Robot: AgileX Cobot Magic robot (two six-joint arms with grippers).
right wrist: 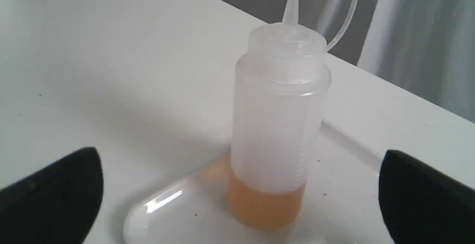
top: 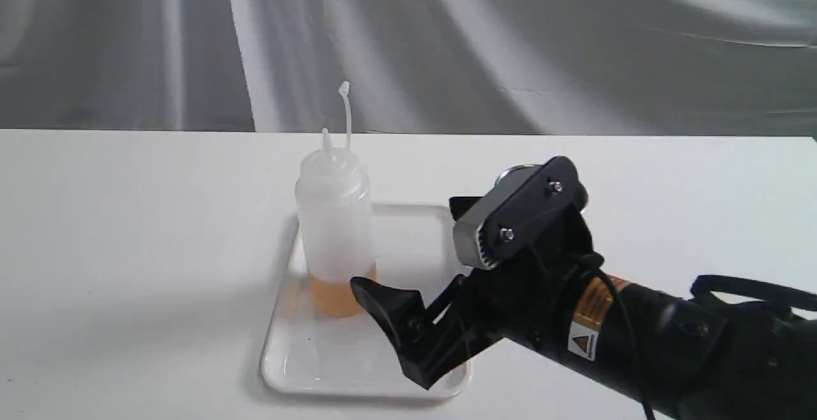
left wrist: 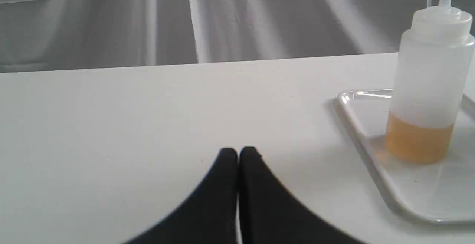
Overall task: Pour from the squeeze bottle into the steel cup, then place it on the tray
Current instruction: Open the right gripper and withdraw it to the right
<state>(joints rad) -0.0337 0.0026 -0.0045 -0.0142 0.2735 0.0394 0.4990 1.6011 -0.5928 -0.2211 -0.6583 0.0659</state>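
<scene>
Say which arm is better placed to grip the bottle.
Right, likely: its jaws stand open facing the bottle on the tray; the left jaws are shut, off beside the tray.

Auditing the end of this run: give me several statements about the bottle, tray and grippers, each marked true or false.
1. The squeeze bottle stands upright on the tray. True.
2. The squeeze bottle is filled to its neck. False: amber liquid fills only its bottom part.
3. The right gripper is shut on the squeeze bottle. False: its jaws stand wide apart, clear of it.
4. The left gripper is shut. True.
5. The nozzle is capped. False: the cap stands off on its strap.
</scene>
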